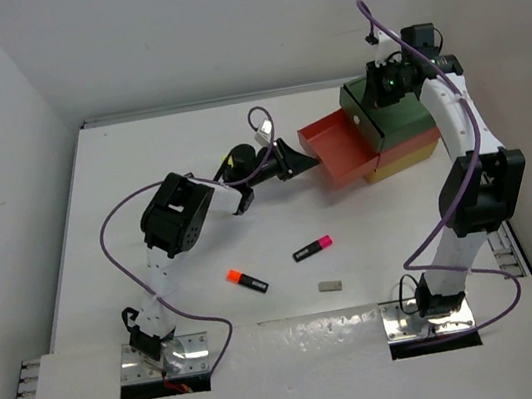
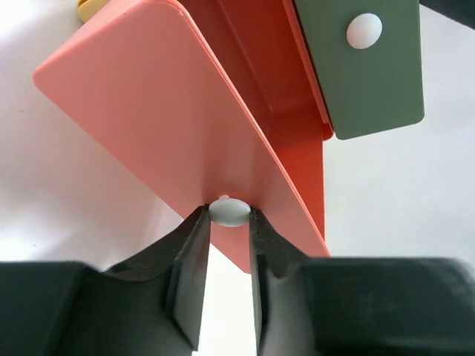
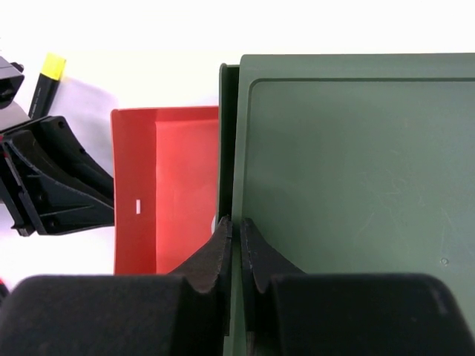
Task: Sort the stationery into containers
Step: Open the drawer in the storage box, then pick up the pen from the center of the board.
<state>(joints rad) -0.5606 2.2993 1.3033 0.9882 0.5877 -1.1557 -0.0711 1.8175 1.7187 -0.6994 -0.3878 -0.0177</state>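
Jaws of the left gripper (image 2: 228, 222) pinch the white knob (image 2: 228, 211) of the open coral-red plastic drawer (image 2: 148, 111). The right gripper (image 3: 236, 230) jaws sit nearly closed over the front edge of the green drawer (image 3: 349, 185). An orange-capped black highlighter (image 1: 247, 280) lies on the white counter (image 1: 373, 233).

coral-red drawer (image 2: 171, 104): smooth moulded plastic, satin sheen, soft glare on the front panel. green drawer (image 3: 356, 185): same plastic but duller, faint fine scuffs on top. white knob (image 2: 228, 211): glossy plastic. left gripper (image 2: 228, 214) and right gripper (image 3: 234, 222): matt black plastic, slightly grainy. table (image 1: 189, 161): smooth matt white. base plates (image 1: 165, 359): bare shiny metal. cable (image 1: 113, 224): purple rubbery jacket. eraser (image 1: 331, 286): dull grey.
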